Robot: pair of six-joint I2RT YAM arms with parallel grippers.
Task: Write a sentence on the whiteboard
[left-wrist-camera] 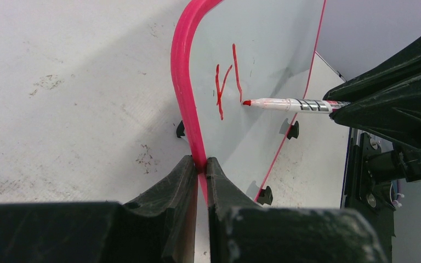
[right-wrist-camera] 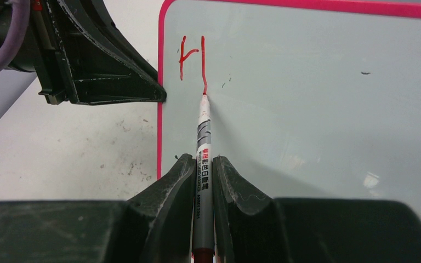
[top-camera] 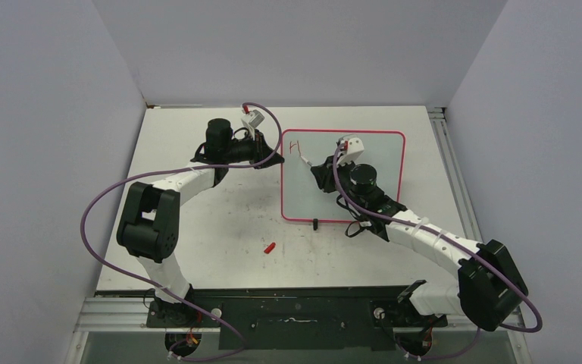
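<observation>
The whiteboard (top-camera: 371,163) stands propped up off the table, pale grey with a pink-red rim. Only a red "H" (top-camera: 295,146) of the sentence stands near its far left corner; it also shows in the left wrist view (left-wrist-camera: 226,82) and the right wrist view (right-wrist-camera: 193,57). My left gripper (left-wrist-camera: 202,167) is shut on the board's left rim (left-wrist-camera: 182,60). My right gripper (right-wrist-camera: 203,170) is shut on a white marker (right-wrist-camera: 203,142); its red tip (right-wrist-camera: 204,97) touches the board at the foot of the H's right stroke. The marker also shows in the left wrist view (left-wrist-camera: 290,104).
A red marker cap (top-camera: 270,247) lies on the scuffed white tabletop in front of the board's near left corner. Small black clip feet (top-camera: 314,224) stick out from the board's edges. Grey walls enclose the table on three sides.
</observation>
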